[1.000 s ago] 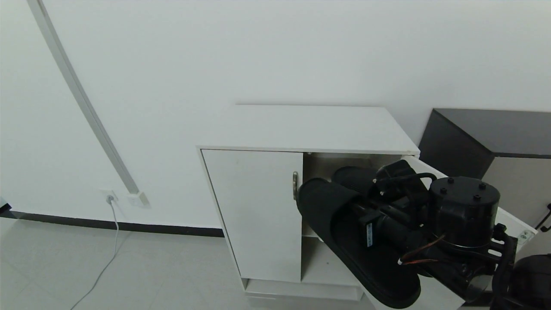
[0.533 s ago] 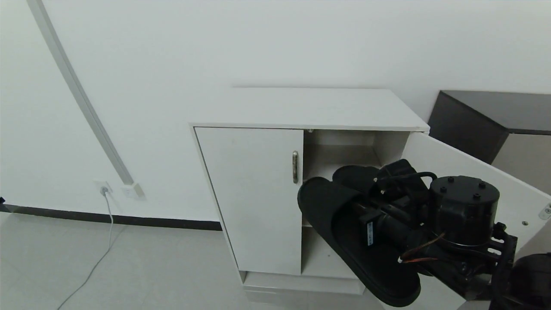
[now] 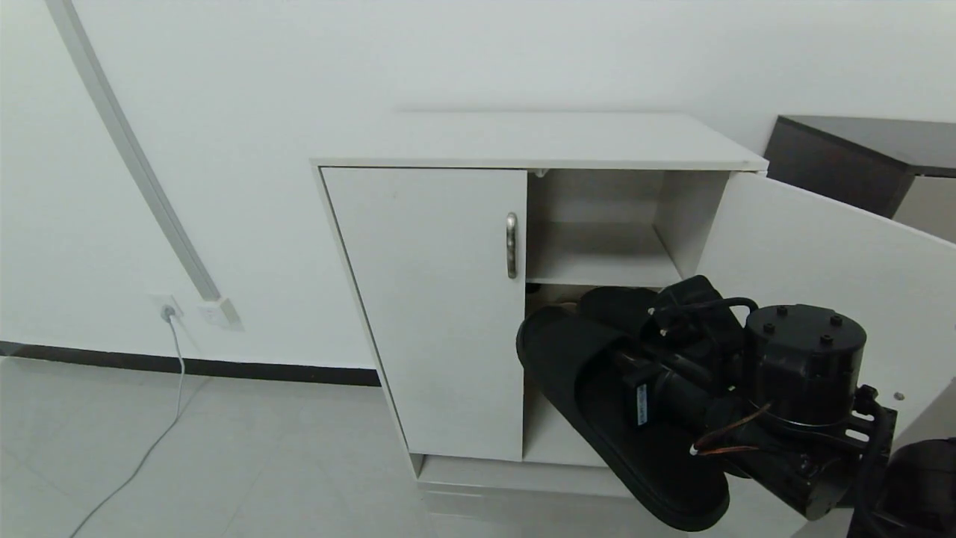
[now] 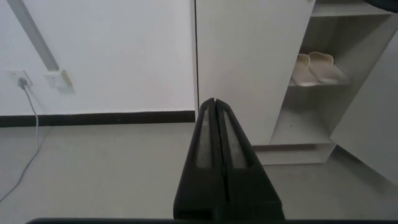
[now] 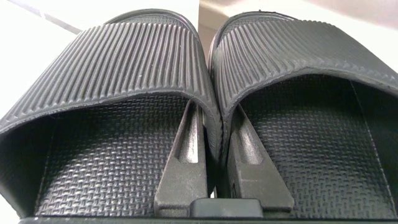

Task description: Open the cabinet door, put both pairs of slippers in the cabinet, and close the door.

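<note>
Well, starting at the left, the left gripper (image 4: 214, 109) hangs low over the floor with its jaws pressed together and nothing between them, facing the cabinet (image 3: 538, 142) from some way off. The cabinet's left door (image 3: 426, 299) is closed, its metal handle (image 3: 511, 245) at the inner edge. Next comes the open half: a bare upper shelf (image 3: 597, 261), a middle shelf (image 4: 323, 85) carrying the pale slippers (image 4: 318, 67) side by side, and a bare bottom compartment (image 3: 553, 441). In front of that opening are the black slippers (image 3: 597, 388), held as a pair by the right gripper (image 5: 216, 124), which is clamped on their two touching inner walls, one finger inside each slipper. Their long axis runs from the gripper toward the opening, toes leading, so the cabinet lies straight ahead of the toes; the right arm is plainly the nearer one. Farthest right, the right door (image 3: 814, 269) stands swung wide. A small label (image 3: 641, 407) on the right gripper is too small to read; I see no other writing.
</note>
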